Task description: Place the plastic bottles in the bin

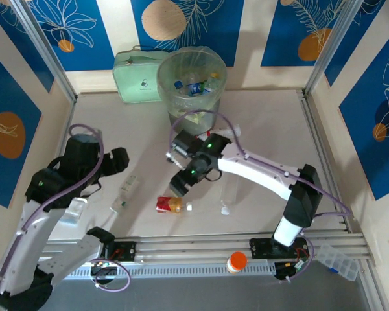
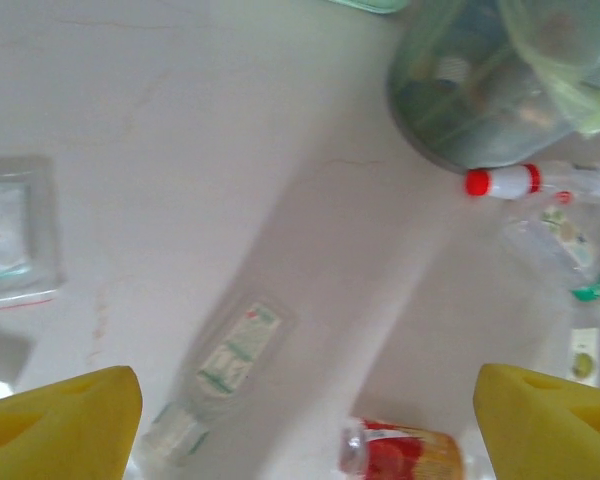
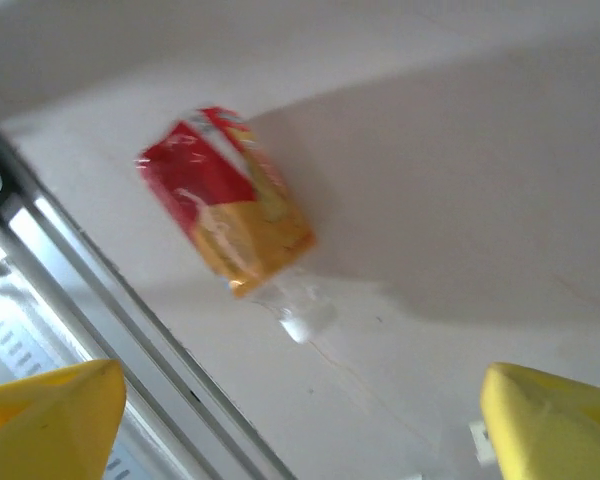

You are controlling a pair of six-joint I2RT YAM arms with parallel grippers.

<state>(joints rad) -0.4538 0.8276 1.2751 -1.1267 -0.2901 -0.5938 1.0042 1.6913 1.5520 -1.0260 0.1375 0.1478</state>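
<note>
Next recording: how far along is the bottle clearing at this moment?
Done: several small bottles lie inside the round translucent grey-green bin. In hand: nothing; the left gripper and right gripper are open, the right hovering by the red-and-yellow-labelled bottle. Left: that bottle, the clear green-labelled bottle, the clear white-capped bottle and the red-capped bottle beside the bin, at least.

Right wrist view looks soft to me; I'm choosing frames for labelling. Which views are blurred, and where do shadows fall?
Right wrist: the red-and-yellow bottle is smeared, a broad shadow beside it. Left wrist: soft too, the clear bottle hazy, a diagonal shadow band crossing the table. Top external: sharp, evenly lit, the bin crisp.
</note>
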